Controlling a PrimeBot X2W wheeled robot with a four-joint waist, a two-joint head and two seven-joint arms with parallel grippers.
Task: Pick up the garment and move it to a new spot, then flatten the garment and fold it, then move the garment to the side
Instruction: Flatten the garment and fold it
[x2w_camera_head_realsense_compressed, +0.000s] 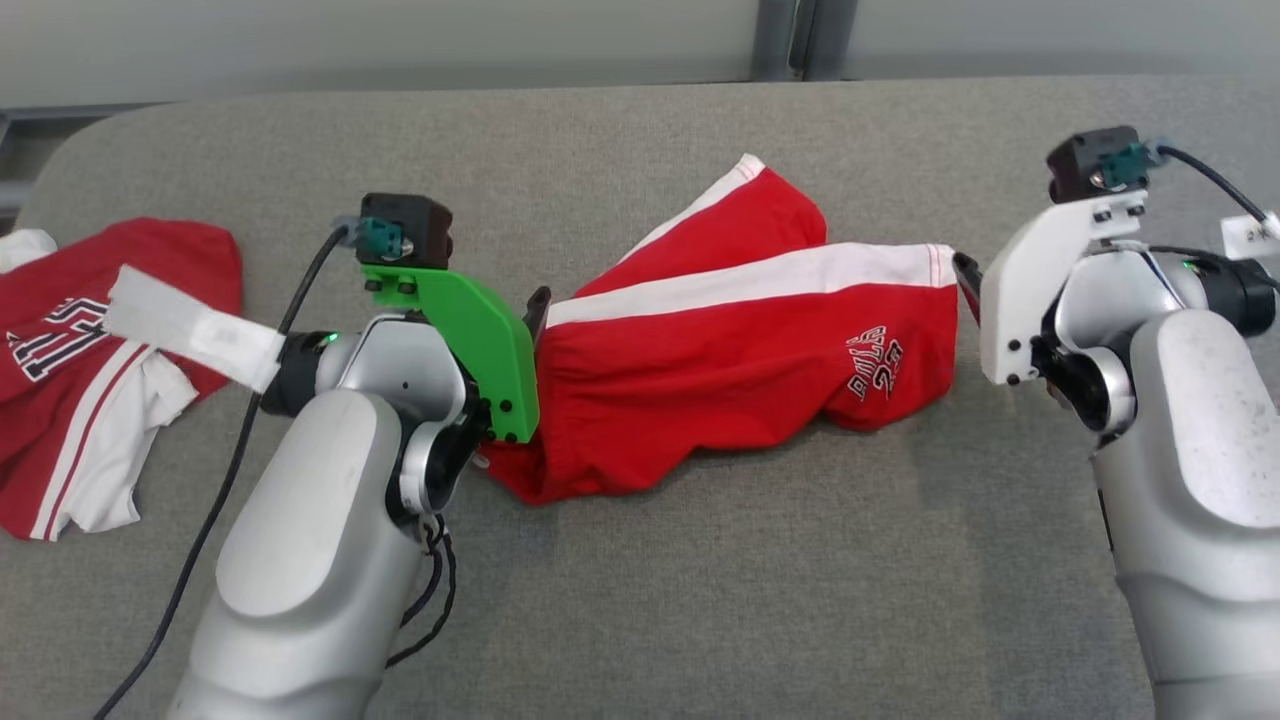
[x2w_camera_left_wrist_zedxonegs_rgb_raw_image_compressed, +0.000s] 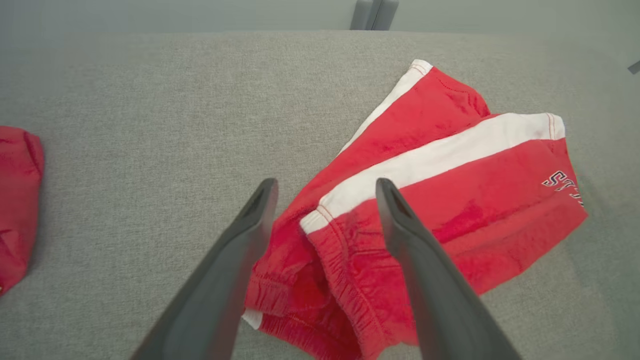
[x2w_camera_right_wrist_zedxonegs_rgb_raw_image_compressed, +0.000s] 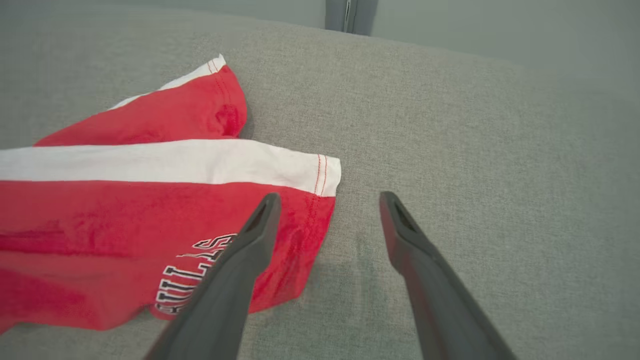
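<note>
The garment (x2w_camera_head_realsense_compressed: 740, 340) is a pair of red shorts with white side stripes, lying crumpled across the middle of the grey table (x2w_camera_head_realsense_compressed: 700, 600). My left gripper (x2w_camera_head_realsense_compressed: 535, 315) is at its elastic waistband end. In the left wrist view that gripper (x2w_camera_left_wrist_zedxonegs_rgb_raw_image_compressed: 325, 187) stands open, its fingers straddling the stripe's end on the shorts (x2w_camera_left_wrist_zedxonegs_rgb_raw_image_compressed: 440, 200). My right gripper (x2w_camera_head_realsense_compressed: 965, 280) is at the leg hem end. In the right wrist view it (x2w_camera_right_wrist_zedxonegs_rgb_raw_image_compressed: 327, 200) is open, the left finger over the hem of the shorts (x2w_camera_right_wrist_zedxonegs_rgb_raw_image_compressed: 125, 215), the right finger over bare table. Neither holds anything.
A second red and white jersey (x2w_camera_head_realsense_compressed: 90, 370) lies bunched at the table's left edge, its red edge also in the left wrist view (x2w_camera_left_wrist_zedxonegs_rgb_raw_image_compressed: 17, 200). A pale wall runs behind the table's far edge. Grey cloth surface lies in front of and behind the shorts.
</note>
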